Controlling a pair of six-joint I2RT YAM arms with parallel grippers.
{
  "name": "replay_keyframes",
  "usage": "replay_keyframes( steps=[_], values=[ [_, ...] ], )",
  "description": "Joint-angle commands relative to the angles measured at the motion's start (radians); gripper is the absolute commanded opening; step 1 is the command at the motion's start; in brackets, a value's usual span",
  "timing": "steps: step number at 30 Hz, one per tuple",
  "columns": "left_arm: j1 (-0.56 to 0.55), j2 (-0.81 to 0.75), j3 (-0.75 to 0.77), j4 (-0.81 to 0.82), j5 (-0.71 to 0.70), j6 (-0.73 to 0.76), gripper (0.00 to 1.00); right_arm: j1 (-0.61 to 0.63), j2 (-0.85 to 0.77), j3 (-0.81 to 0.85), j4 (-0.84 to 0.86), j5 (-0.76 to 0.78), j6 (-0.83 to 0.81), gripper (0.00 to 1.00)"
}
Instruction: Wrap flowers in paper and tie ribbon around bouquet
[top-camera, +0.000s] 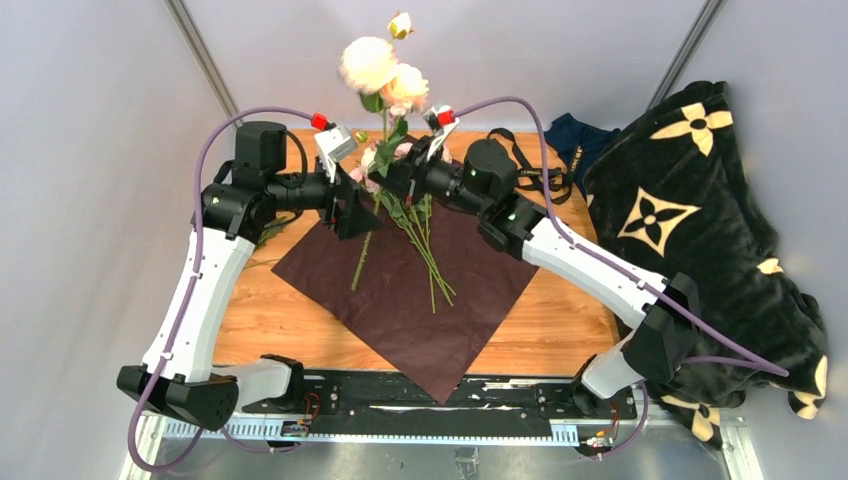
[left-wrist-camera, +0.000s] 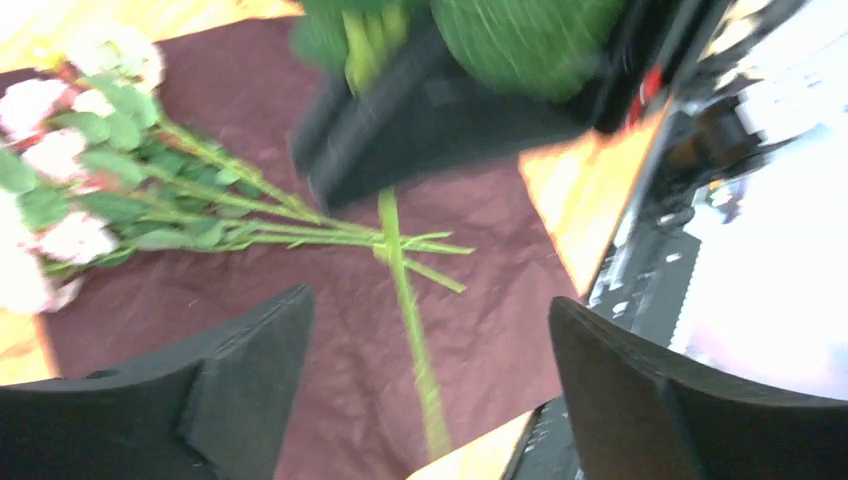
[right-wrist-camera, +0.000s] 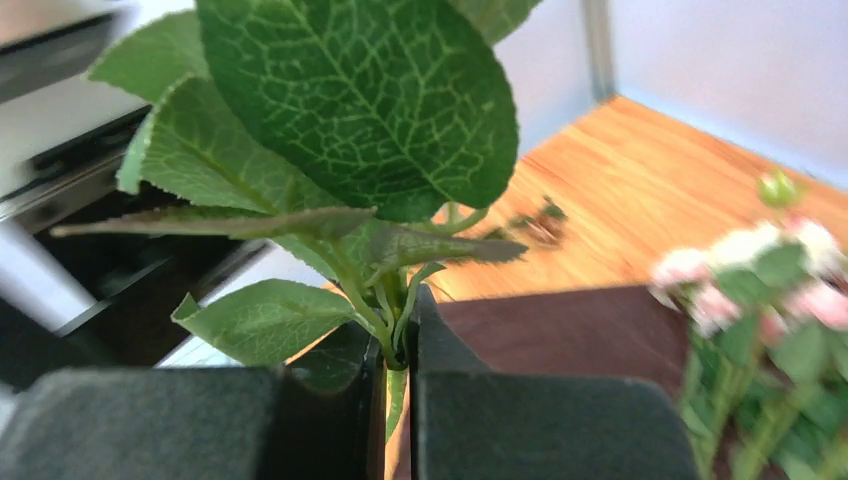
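Flowers (top-camera: 420, 228) on the paper (top-camera: 400, 315), one stem (top-camera: 384, 122) in the right end effector (right-wrist-camera: 398, 350)

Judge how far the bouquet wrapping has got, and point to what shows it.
Done: the paper lies flat with most flowers on it. In hand: the right gripper, jaws shut, holds a tall rose stem upright above them; the left gripper is open and empty. Left: lay that stem, roll the paper, tie the ribbon.
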Motion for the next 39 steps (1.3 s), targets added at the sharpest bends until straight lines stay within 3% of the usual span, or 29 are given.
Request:
replay_keyframes(
  steps=[1, 2, 4, 6, 8, 12, 19, 22, 25, 28, 31, 35, 39],
  values=[
    [-0.014, -0.019, 0.041, -0.128, -0.316, 0.119, 1.0, -0.112, 0.062, 0.164, -0.399, 0.179, -0.013, 0.0],
    [-0.012, -0.016, 0.033, -0.137, -0.503, 0.161, 1.0, -0.14, 0.121, 0.256, -0.565, 0.164, -0.036, 0.0],
    [0.011, -0.007, -0.028, -0.137, -0.727, 0.251, 1.0, -0.17, 0.278, 0.462, -0.901, 0.194, -0.139, 0.0],
    [0.082, 0.009, -0.084, -0.137, -0.81, 0.304, 1.0, -0.176, 0.429, 0.61, -1.123, 0.223, -0.197, 0.0],
    [0.188, 0.031, -0.133, -0.135, -0.807, 0.351, 1.0, -0.179, 0.528, 0.673, -1.196, 0.215, -0.217, 0.0],
    [0.368, 0.098, -0.205, -0.081, -0.935, 0.408, 1.0, -0.177, 0.68, 0.758, -1.17, 0.265, -0.217, 0.0],
    [0.525, 0.193, -0.311, 0.029, -1.016, 0.494, 1.0, -0.176, 0.918, 0.961, -1.187, 0.404, -0.233, 0.0],
    [0.574, 0.257, -0.348, 0.089, -1.036, 0.519, 0.99, -0.178, 0.949, 0.98, -1.182, 0.445, -0.208, 0.11],
    [0.611, 0.347, -0.358, 0.121, -1.042, 0.553, 0.94, -0.178, 0.933, 0.965, -1.171, 0.472, -0.198, 0.4],
    [0.625, 0.448, -0.359, 0.142, -1.042, 0.603, 0.86, -0.175, 0.886, 0.936, -1.168, 0.488, -0.208, 0.59],
    [0.624, 0.522, -0.357, 0.198, -1.045, 0.63, 0.82, -0.165, 0.802, 0.873, -1.16, 0.489, -0.224, 0.62],
    [0.625, 0.618, -0.31, 0.266, -1.077, 0.611, 0.68, -0.141, 0.667, 0.727, -1.107, 0.481, -0.246, 0.62],
    [0.625, 0.694, -0.268, 0.251, -1.029, 0.608, 0.66, -0.129, 0.568, 0.622, -1.084, 0.479, -0.251, 0.62]
  ],
)
